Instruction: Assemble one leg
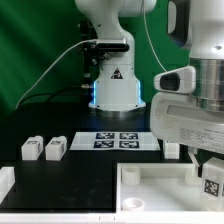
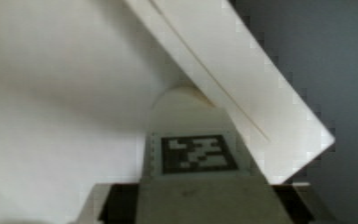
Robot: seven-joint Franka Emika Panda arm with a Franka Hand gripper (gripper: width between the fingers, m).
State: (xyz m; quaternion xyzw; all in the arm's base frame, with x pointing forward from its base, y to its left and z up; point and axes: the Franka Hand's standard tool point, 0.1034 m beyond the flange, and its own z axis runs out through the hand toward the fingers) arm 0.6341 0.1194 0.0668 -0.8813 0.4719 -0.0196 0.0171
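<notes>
One leg (image 1: pixel 211 183), a small white tagged block, was clamped in the gripper (image 1: pixel 210 168), which was lowered at the exterior view's right over the raised-rim white panel (image 1: pixel 150 190). Three more legs (image 1: pixel 43 149) were left on the black table (image 1: pixel 70 185) near the marker board (image 1: pixel 115 141). In the wrist view, the tagged leg (image 2: pixel 197 155) was seen against the panel's rim (image 2: pixel 229 70).
</notes>
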